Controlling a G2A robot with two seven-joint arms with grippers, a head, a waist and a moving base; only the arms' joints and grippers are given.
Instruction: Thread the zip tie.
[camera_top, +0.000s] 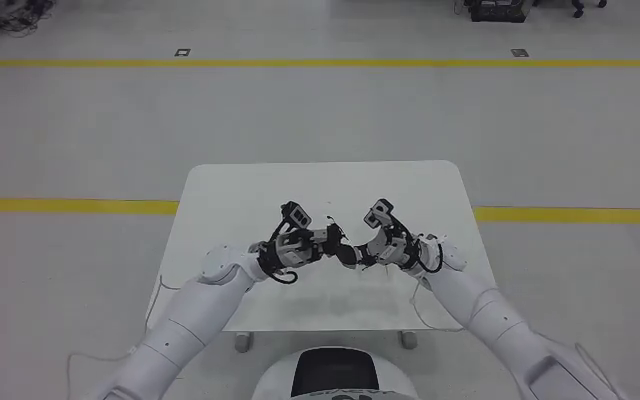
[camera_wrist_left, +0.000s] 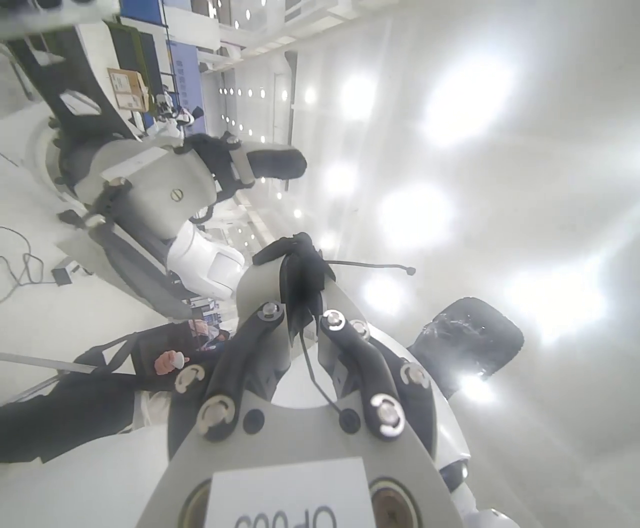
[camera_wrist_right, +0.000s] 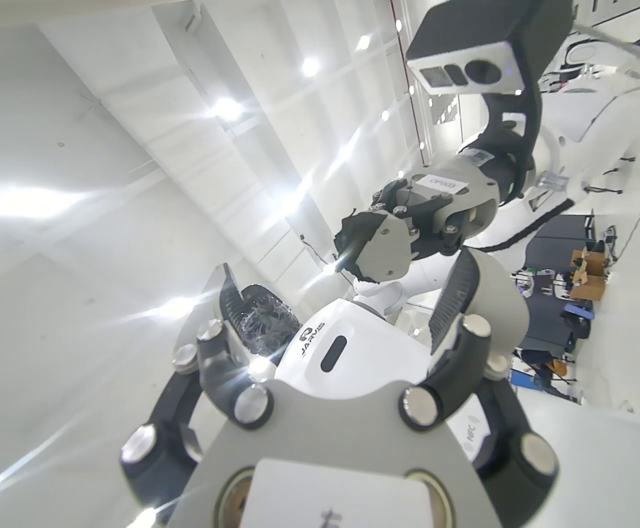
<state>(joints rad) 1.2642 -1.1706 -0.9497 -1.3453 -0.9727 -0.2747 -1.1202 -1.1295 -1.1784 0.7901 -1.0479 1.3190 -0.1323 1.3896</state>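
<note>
Where the two arms meet above the front half of the rectangular white table (camera_top: 330, 185), the items stand as follows.

Item 1: thin black plastic zip tie (camera_wrist_left: 370, 265). It is held in the air above the table, touching nothing but its holder. One end juts sideways past the fingers and finishes in a small knob. The other strand trails back along the gripper's body.

Item 2: left gripper (camera_wrist_left: 300, 260), grey with black pads. The pads are pinched together on the zip tie.

Item 3: right gripper (camera_top: 358, 254), of the same build. It is above the table, just beside the left gripper and facing it, with fingers spread wide and nothing between them.

Item 4: surface. The tabletop is plain white with rounded corners.

Item 5: room. Pale grey floor (camera_top: 300, 110) lies around the table, with a yellow line (camera_top: 320, 63) beyond its far edge and another level with its middle. Round ceiling lights (camera_wrist_left: 415, 210) hang overhead, and brown cardboard boxes (camera_wrist_left: 127, 90) stand well away from the table.
</note>
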